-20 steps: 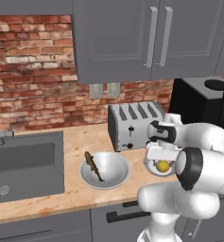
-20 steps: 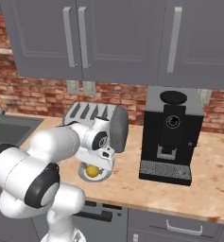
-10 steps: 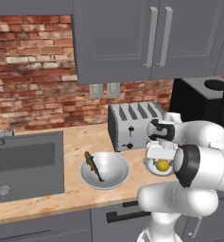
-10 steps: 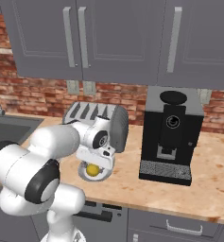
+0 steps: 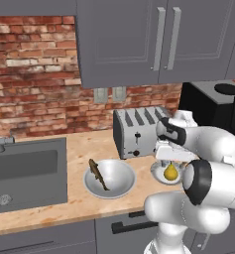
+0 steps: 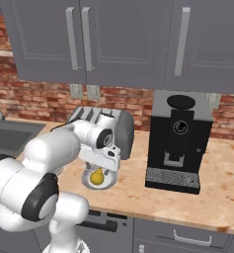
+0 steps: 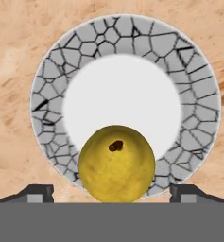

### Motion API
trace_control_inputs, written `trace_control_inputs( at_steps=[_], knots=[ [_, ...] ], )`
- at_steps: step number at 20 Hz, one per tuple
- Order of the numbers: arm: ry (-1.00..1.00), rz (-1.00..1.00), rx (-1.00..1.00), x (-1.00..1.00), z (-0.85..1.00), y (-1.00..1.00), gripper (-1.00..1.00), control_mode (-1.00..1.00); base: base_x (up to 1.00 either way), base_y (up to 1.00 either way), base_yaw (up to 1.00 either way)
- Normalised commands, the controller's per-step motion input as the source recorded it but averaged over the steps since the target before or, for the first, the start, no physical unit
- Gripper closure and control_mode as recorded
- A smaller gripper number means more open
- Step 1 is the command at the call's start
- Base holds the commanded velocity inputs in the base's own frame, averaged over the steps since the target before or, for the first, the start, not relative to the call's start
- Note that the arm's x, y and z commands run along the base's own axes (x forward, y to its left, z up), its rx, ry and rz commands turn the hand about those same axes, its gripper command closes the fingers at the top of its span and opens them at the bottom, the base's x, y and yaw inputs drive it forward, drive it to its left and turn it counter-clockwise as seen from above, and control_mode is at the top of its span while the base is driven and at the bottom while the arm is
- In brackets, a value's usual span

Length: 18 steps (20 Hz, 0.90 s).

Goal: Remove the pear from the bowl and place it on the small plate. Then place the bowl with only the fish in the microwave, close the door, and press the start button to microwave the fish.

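White Franka arm (image 5: 215, 149), glossy, fat rounded links w/ smooth shells. Dark grey/black bands at the joints, one big black ring on the near elbow (image 6: 39, 195). Wrist has a black round cap w/ small white mark. Boxy white hand block below. Fingers (image 7: 38, 193) small, dark grey, squared tips.
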Motion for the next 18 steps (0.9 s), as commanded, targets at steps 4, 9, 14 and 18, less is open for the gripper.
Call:
trace_control_inputs(
  at_steps=[4, 9, 14, 18],
  knots=[
    [-0.09, 0.0, 0.0, -0.27, 0.53, 0.07, -1.0, -1.0, 0.0, 0.0, 0.0],
    [-0.02, 0.0, 0.0, -0.28, 0.12, 0.71, -1.0, -1.0, 0.0, 0.0, 0.0],
    [-0.02, 0.0, 0.0, -0.23, 0.0, 0.91, -1.0, -1.0, 0.0, 0.0, 0.0],
    [-0.07, 0.0, 0.0, -0.11, 0.03, 0.74, -1.0, -1.0, 0.0, 0.0, 0.0]
  ],
)
